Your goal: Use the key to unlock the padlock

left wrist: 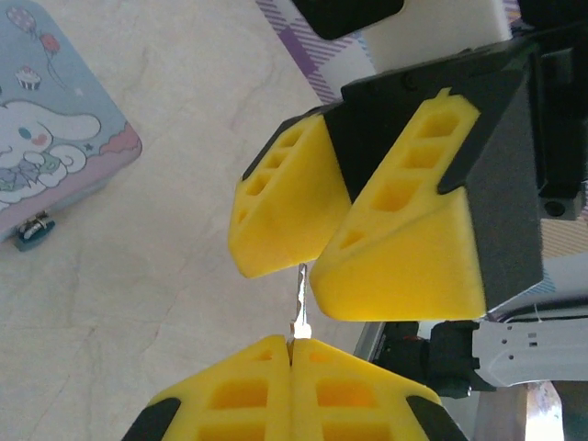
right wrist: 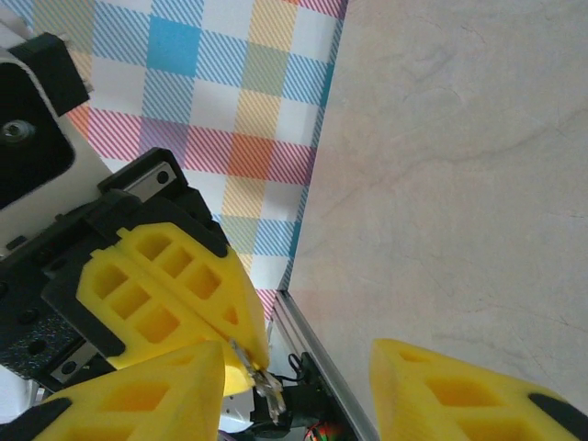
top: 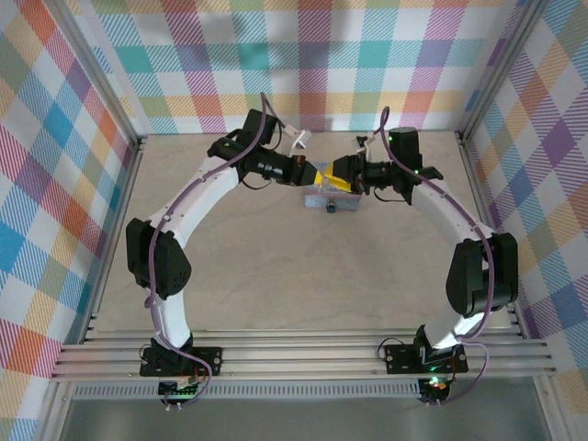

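Key: a thin silvery sliver standing out from between the yellow tips of the left tool. That tool is clenched on the key's lower end, with no gap between its pads. The free end of the key reaches up into the slot between the two yellow fingers of the right tool. In the right wrist view those fingers stand well apart, and the key lies just beside the one at the lower left of that view. Whether it touches that finger cannot be told. The right tool is released and grasps nothing. From the top camera, both tools meet tip to tip in the air, just over the tin at the far middle of the worktop.

The padlock is a small dark blue block at the near side of that pale-blue cartoon-print tin, which rests on the worktop. It lies well apart from the key and from both tools, at the far left of the left wrist view. Its keyhole is too small to make out. Beyond the arms rises a checked wall in many colours.
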Available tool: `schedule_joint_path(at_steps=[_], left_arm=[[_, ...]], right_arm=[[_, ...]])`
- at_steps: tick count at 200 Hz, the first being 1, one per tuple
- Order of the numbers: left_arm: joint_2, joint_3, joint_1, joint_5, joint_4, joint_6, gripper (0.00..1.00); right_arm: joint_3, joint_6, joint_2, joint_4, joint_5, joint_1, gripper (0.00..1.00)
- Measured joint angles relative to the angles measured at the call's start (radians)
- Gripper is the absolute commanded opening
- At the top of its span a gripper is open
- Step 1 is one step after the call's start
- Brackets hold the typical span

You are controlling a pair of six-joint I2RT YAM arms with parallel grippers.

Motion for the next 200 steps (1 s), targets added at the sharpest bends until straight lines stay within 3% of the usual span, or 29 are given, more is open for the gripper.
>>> schedule_joint_path(at_steps=[101,153,200], left_arm=[[0.023,0.013,-0.001,0.046,-0.042,0.000,0.00],[0.023,0.016,-0.001,0.051,-0.049,0.000,0.00],[0.024,0.016,-0.001,0.051,-0.049,0.000,0.00]], right_arm=[[0.005,-0.005,0.004,-0.005,-0.016,0.003,0.38],[0.018,-0.011,0.006,-0.008,-0.031,0.011,0.18],[0.018,-0.013,0.006,-0.008,-0.050,0.017,0.21]])
